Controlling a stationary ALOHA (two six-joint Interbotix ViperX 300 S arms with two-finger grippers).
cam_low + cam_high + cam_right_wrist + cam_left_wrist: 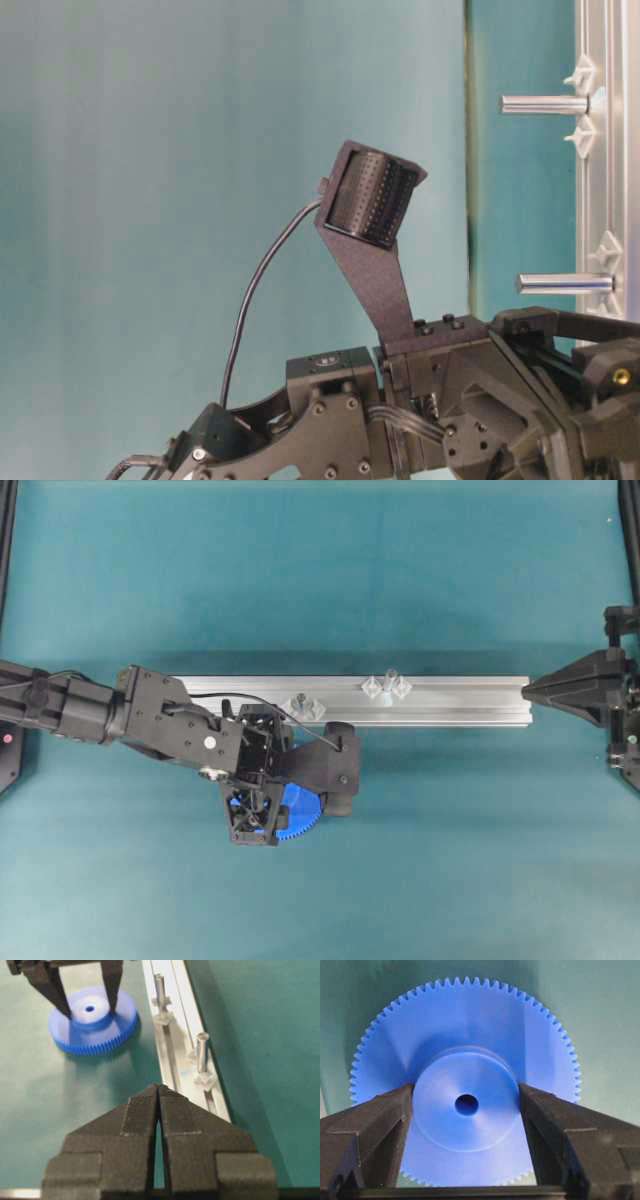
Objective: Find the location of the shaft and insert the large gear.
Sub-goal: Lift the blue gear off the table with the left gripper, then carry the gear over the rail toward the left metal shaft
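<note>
I have the left gripper (pixel 466 1097) clamped on the raised hub of the large gear (pixel 465 1085), one finger (pixel 375 1120) on each side, so the centre hole stays uncovered for the pin. The gear sits directly under the fingertips; from the right wrist view it appears to lie on or just above the green table (pixel 60 1110), and I cannot tell which. I judge the hub grip keeps the teeth free and the disc level.

The left arm reaches in from the side with its wrist pitched down, fingers pointing at the table. The rail (pixel 450 695) runs just beyond the gripper. The shaft (pixel 388 677) stands on it further along, past the nearer one, which is about as tall.

The right gripper (pixel 159 1091) is pressed together on nothing, parked at the rail's far end, pointing along it.
</note>
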